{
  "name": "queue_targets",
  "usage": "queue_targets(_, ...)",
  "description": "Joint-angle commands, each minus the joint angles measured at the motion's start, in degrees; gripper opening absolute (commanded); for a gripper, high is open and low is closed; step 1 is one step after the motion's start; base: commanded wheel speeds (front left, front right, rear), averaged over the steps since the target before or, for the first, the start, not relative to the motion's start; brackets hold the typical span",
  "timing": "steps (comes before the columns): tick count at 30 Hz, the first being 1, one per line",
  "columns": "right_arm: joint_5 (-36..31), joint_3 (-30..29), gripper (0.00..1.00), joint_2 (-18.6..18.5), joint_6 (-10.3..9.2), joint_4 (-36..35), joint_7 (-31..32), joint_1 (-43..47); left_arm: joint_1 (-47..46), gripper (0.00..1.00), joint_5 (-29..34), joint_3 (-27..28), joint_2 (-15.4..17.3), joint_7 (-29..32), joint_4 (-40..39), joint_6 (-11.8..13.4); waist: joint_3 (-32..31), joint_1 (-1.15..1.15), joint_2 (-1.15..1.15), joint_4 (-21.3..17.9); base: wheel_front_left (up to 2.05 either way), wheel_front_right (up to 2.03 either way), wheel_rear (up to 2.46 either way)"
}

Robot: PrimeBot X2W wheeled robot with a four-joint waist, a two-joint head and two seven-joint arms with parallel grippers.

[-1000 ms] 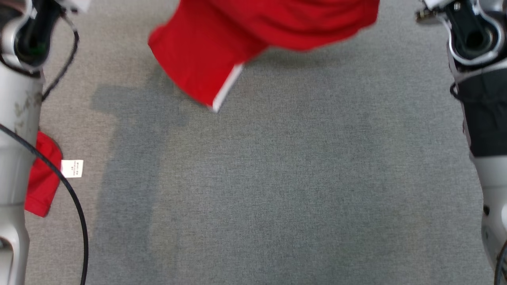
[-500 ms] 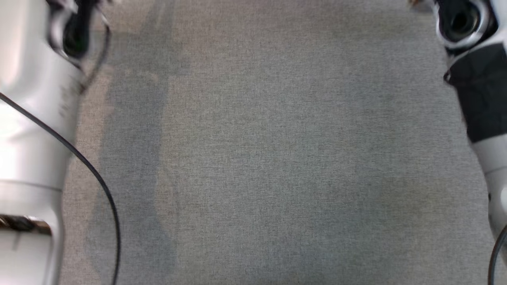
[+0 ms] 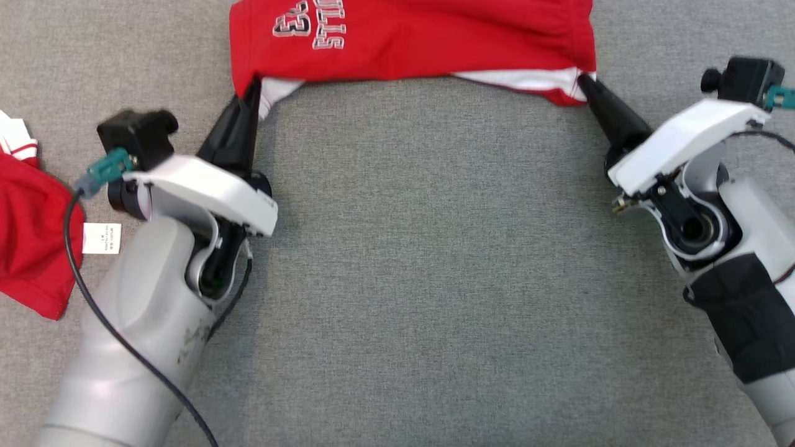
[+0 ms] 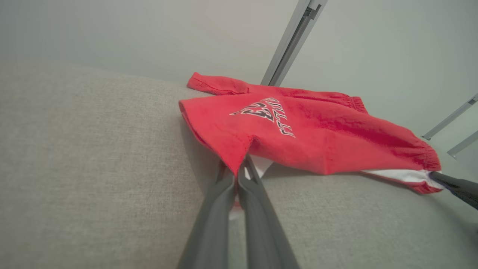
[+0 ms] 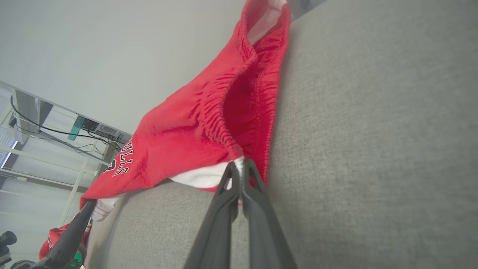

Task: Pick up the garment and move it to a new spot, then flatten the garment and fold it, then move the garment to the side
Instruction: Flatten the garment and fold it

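Now L gripper [image 3: 253, 87], R gripper [image 3: 581, 79] grip 1 garment [image 3: 422, 43]; maybe 2nd garment [image 3: 31, 248] aside.

Left gripper [image 4: 239, 170]: both dark fingers rise from the bottom edge, pressed together, and are clamped on the near corner of the red garment [image 4: 317, 138]. That corner is pinched into a small peak at the fingertips.

Garment: lies spread along the far edge of the grey fabric surface [image 4: 93, 168]. The white-and-black lettering and number [image 4: 267, 114] face up. A white lining [image 4: 392, 175] shows under the hem at the right end.

Right gripper [image 4: 438, 176]: a dark tip enters from the right edge and touches the garment's right corner.

Background: pale wall, with a slanted metal rail [image 4: 287, 41] behind the garment.
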Motion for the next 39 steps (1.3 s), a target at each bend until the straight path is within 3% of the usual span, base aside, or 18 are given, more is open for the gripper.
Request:
queue_targets(1, 1.3, 0.9, 0.0, -0.4, -0.04, -0.2, 0.6, 4.2, 1.6, 0.0, -0.4, 0.1, 0.5, -0.3, -1.1, -0.1, -0.3, 0.0, 0.0, -0.2, 0.0, 0.0, 0.0)
queue_targets(11, 6.2, 1.3, 0.0, -3.7, -0.24, -8.5, -2.7, 16.3, 15.2, 0.0, -1.3, 0.2, 5.1, 2.4, -13.3, 4.0, -3.0, 0.0, 0.0, -1.4, 0.0, 0.0, 0.0)
queue_targets(23, 7.9, 1.6, 0.0, -4.3, -0.23, -13.0, -8.1, 29.6, 33.8, 0.0, -3.2, -0.8, 9.4, 6.7, -29.8, 10.7, -10.0, 0.0, 0.0, -0.2, 0.0, 0.0, 0.0)
queue_targets(39, 8.0, -1.1, 0.0, -5.0, -0.23, -17.1, -8.6, 46.7, 48.9, 0.0, -7.6, -1.5, 13.2, 12.8, -39.8, 16.3, -16.7, 0.0, 0.0, -1.0, 0.0, 0.0, 0.0)
